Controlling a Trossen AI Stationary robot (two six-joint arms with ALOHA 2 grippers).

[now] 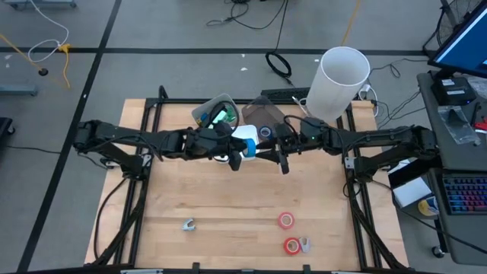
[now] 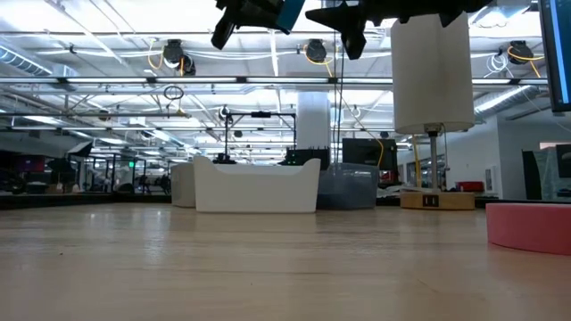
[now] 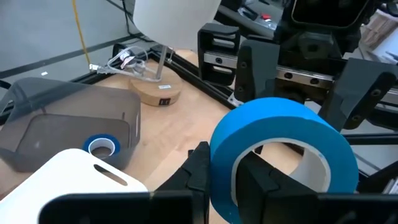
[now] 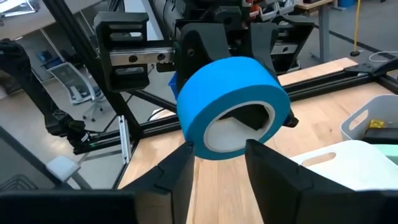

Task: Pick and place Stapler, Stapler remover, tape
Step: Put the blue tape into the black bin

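My left gripper (image 1: 237, 154) is raised over the table's middle, shut on a bright blue tape roll (image 3: 280, 149). My right gripper (image 4: 217, 155) faces it from the right, open, with a fingertip on either side of the roll's lower rim; I see no touch. A second blue roll (image 3: 101, 146) lies inside the grey bin (image 3: 56, 118). Two red rolls (image 1: 286, 220) (image 1: 291, 245) lie flat on the table near its near edge. A small pale metal piece (image 1: 189, 224) lies on the near left. No stapler shows. My left gripper holds the blue roll by its ring wall (image 3: 221, 177), one finger (image 3: 264, 183) inside the pale core and one finger (image 3: 193, 171) outside. The fingers come level from the table's left. The roll stands on edge, lifted clear of the table.
A white bin (image 1: 243, 135) sits just beyond the grippers, with the grey bin and a clear bin of green bits (image 1: 217, 113) behind it. A tall white cylinder on a wooden base (image 1: 340, 74) stands at the far right. Black frame rails (image 1: 356, 190) line the table's sides.
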